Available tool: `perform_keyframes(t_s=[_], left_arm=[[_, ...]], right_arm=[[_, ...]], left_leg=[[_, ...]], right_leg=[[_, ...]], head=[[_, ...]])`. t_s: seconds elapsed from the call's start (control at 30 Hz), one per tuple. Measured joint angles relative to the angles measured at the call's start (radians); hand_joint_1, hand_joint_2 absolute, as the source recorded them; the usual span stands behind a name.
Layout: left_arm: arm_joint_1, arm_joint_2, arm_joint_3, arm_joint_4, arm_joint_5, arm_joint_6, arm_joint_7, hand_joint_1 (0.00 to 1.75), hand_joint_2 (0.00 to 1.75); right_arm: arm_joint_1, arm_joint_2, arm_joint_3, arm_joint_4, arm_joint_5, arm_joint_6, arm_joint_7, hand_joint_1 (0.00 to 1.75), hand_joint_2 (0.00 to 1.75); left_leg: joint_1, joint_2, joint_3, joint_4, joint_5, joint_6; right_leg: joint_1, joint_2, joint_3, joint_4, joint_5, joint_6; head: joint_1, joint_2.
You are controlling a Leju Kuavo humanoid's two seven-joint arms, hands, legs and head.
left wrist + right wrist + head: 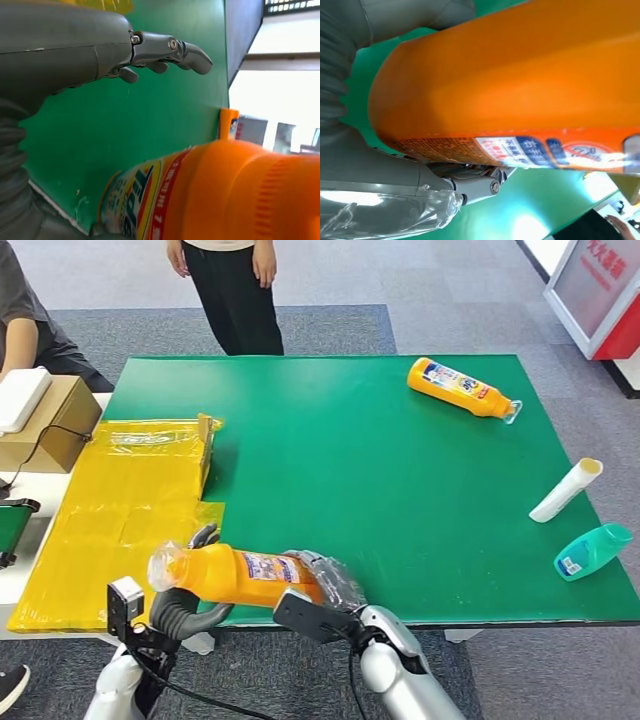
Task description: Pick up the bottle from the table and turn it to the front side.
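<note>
A green table [392, 470] stands on grey carpet, with a person in dark trousers [230, 290] at its far edge and another seated person [23, 325] off its far left corner. The orange bottle [241, 577] is lifted above the table's near edge, lying roughly level with its clear cap end pointing left and its label facing up toward the head camera. What is inside cannot be told through its opaque orange body. The right hand [328, 585], wrapped in clear plastic, grips the bottle's base end; the right wrist view shows its thumb and fingers [486, 185] closed against the bottle's side. The left hand [185, 605] sits just under the bottle's neck end with fingers [170, 50] stretched out and apart, and whether they touch the bottle cannot be told. A second orange bottle [460, 388] lies on its side near the table's far right corner, its clear cap toward the right edge. Near the right edge stand a white tube [566, 490] and, just nearer the robot, a teal bottle [592, 550], both upright. Yellow plastic sheet [113, 515] covers the table's left side. Beyond the left edge sits a cardboard box [56, 425] with a white object [19, 398] on top.
</note>
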Motion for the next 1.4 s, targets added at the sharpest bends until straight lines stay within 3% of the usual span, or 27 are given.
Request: perform_keyframes(t_s=[0.1, 0.13, 0.23, 0.37, 0.53, 0.6, 0.63, 0.7, 0.77, 0.83, 0.87, 1.23, 1.27, 1.37, 1.4], left_arm=[[-0.011, 0.018, -0.044, 0.03, 0.026, -0.022, -0.019, 0.82, 1.75], [-0.014, 0.024, -0.059, 0.039, 0.032, -0.028, -0.029, 0.99, 1.75], [-0.02, 0.043, -0.104, 0.062, 0.04, -0.048, -0.057, 1.03, 1.75], [-0.021, 0.066, -0.141, 0.084, 0.046, -0.062, -0.092, 1.55, 1.75], [-0.025, 0.088, -0.162, 0.094, 0.035, -0.046, -0.112, 1.75, 1.75], [-0.026, 0.092, -0.167, 0.095, 0.027, -0.038, -0.116, 1.75, 1.75], [-0.026, 0.093, -0.169, 0.095, 0.021, -0.032, -0.118, 1.68, 1.75], [-0.026, 0.095, -0.173, 0.095, 0.002, -0.009, -0.121, 1.31, 1.75], [-0.026, 0.095, -0.176, 0.094, -0.022, 0.02, -0.121, 0.57, 1.75], [-0.026, 0.095, -0.176, 0.092, -0.039, 0.04, -0.12, 0.07, 1.75], [-0.026, 0.094, -0.177, 0.092, -0.047, 0.046, -0.118, 0.0, 1.75], [-0.028, 0.081, -0.204, 0.09, -0.074, 0.048, -0.098, 0.0, 1.75], [-0.028, 0.08, -0.204, 0.09, -0.073, 0.046, -0.099, 0.09, 1.75], [-0.028, 0.08, -0.205, 0.09, -0.073, 0.046, -0.104, 1.4, 1.75], [-0.028, 0.079, -0.205, 0.088, -0.074, 0.048, -0.107, 1.75, 1.75]], right_arm=[[-0.025, 0.007, 0.032, 0.042, 0.005, -0.018, -0.009, 1.75, 1.75], [-0.033, 0.008, 0.041, 0.053, 0.003, -0.02, -0.011, 1.75, 1.75], [-0.051, 0.009, 0.064, 0.079, -0.003, -0.025, -0.012, 1.75, 1.75], [-0.067, 0.009, 0.082, 0.106, -0.012, -0.026, -0.011, 1.75, 1.75], [-0.076, 0.009, 0.099, 0.138, -0.02, -0.031, -0.011, 1.75, 1.75], [-0.079, 0.009, 0.102, 0.147, -0.021, -0.032, -0.01, 1.75, 1.75], [-0.08, 0.009, 0.104, 0.15, -0.022, -0.033, -0.01, 1.75, 1.75], [-0.081, 0.009, 0.106, 0.157, -0.023, -0.035, -0.006, 1.75, 1.75], [-0.08, 0.009, 0.106, 0.162, -0.023, -0.037, -0.001, 1.75, 1.75], [-0.08, 0.009, 0.105, 0.166, -0.023, -0.039, 0.002, 1.75, 1.75], [-0.079, 0.009, 0.105, 0.168, -0.022, -0.039, 0.002, 1.75, 1.75], [-0.072, 0.023, 0.129, 0.182, -0.012, -0.036, -0.001, 1.75, 1.75], [-0.072, 0.024, 0.129, 0.183, -0.012, -0.036, -0.001, 1.75, 1.75], [-0.072, 0.026, 0.129, 0.185, -0.012, -0.036, -0.002, 1.75, 1.75], [-0.073, 0.027, 0.13, 0.186, -0.012, -0.037, -0.002, 1.75, 1.75]], left_leg=[[0.0, 0.0, 0.0, 0.0, 0.0, 0.0], [0.0, 0.0, 0.0, 0.0, 0.0, 0.0], [0.0, 0.0, 0.0, 0.0, 0.0, 0.0], [0.0, 0.0, 0.0, 0.0, 0.0, 0.0], [0.0, 0.0, 0.0, 0.0, 0.0, 0.0], [0.0, 0.0, 0.0, 0.0, 0.0, 0.0], [0.0, 0.0, 0.0, 0.0, 0.0, 0.0], [0.0, 0.0, 0.0, 0.0, 0.0, 0.0], [0.0, 0.0, 0.0, 0.0, 0.0, 0.0], [0.0, 0.0, 0.0, 0.0, 0.0, 0.0], [0.0, 0.0, 0.0, 0.0, 0.0, 0.0], [0.0, 0.0, 0.0, 0.0, 0.0, 0.0], [0.0, 0.0, 0.0, 0.0, 0.0, 0.0], [0.0, 0.0, 0.0, 0.0, 0.0, 0.0], [0.0, 0.0, 0.0, 0.0, 0.0, 0.0]], right_leg=[[0.0, 0.0, 0.0, 0.0, 0.0, 0.0], [0.0, 0.0, 0.0, 0.0, 0.0, 0.0], [0.0, 0.0, 0.0, 0.0, 0.0, 0.0], [0.0, 0.0, 0.0, 0.0, 0.0, 0.0], [0.0, 0.0, 0.0, 0.0, 0.0, 0.0], [0.0, 0.0, 0.0, 0.0, 0.0, 0.0], [0.0, 0.0, 0.0, 0.0, 0.0, 0.0], [0.0, 0.0, 0.0, 0.0, 0.0, 0.0], [0.0, 0.0, 0.0, 0.0, 0.0, 0.0], [0.0, 0.0, 0.0, 0.0, 0.0, 0.0], [0.0, 0.0, 0.0, 0.0, 0.0, 0.0], [0.0, 0.0, 0.0, 0.0, 0.0, 0.0], [0.0, 0.0, 0.0, 0.0, 0.0, 0.0], [0.0, 0.0, 0.0, 0.0, 0.0, 0.0], [0.0, 0.0, 0.0, 0.0, 0.0, 0.0]], head=[[0.0, 0.0], [0.0, 0.0], [0.0, 0.0], [0.0, 0.0], [0.0, 0.0], [0.0, 0.0], [0.0, 0.0], [0.0, 0.0], [0.0, 0.0], [0.0, 0.0], [0.0, 0.0], [0.0, 0.0], [0.0, 0.0], [0.0, 0.0], [0.0, 0.0]])
